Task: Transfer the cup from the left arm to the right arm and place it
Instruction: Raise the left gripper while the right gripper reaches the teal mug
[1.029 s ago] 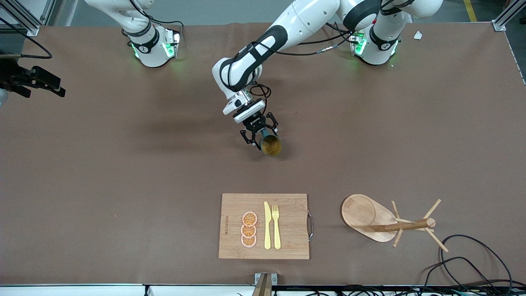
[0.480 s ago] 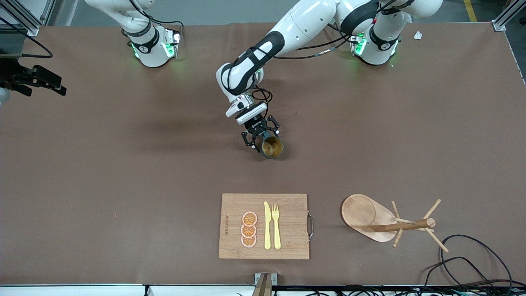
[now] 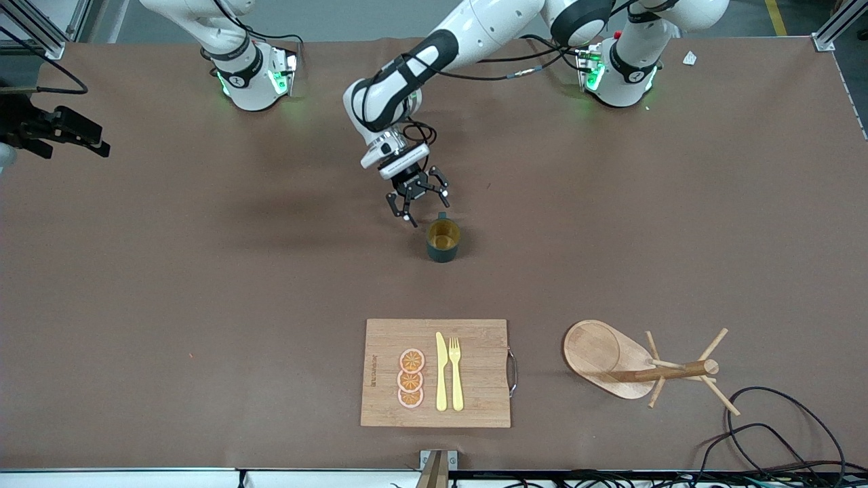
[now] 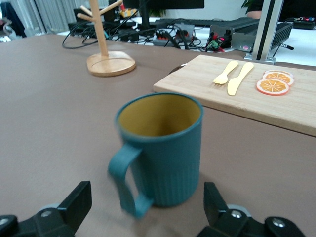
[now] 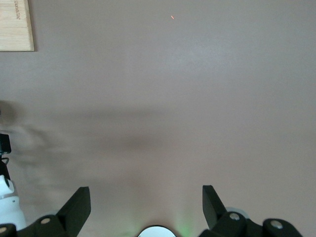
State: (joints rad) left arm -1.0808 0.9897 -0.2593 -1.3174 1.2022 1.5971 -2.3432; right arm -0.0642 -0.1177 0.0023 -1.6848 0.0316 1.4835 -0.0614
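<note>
The cup stands upright on the brown table, near the middle, with its handle turned toward the left gripper. That gripper hangs just over the table beside the cup, on the side toward the arms' bases, with its fingers spread wide and nothing between them. In the left wrist view the cup sits just ahead of the two dark fingertips, clear of both, its yellow inside showing.

The right gripper waits high over bare table toward the right arm's end, fingers wide apart and empty. The front view shows that arm's base; its hand is at the left edge of that shot. In both wrist views only the tips of the fingers show, cut off at the edge.

Nearer the front camera lies one wooden cutting board carrying three orange slices, one yellow knife and one yellow fork. Beside it, toward the left arm's end, stands one wooden mug tree on an oval base. I count five pegs on it, though they overlap and the count is unsure. A loop of black cable lies at the table's edge near it.
</note>
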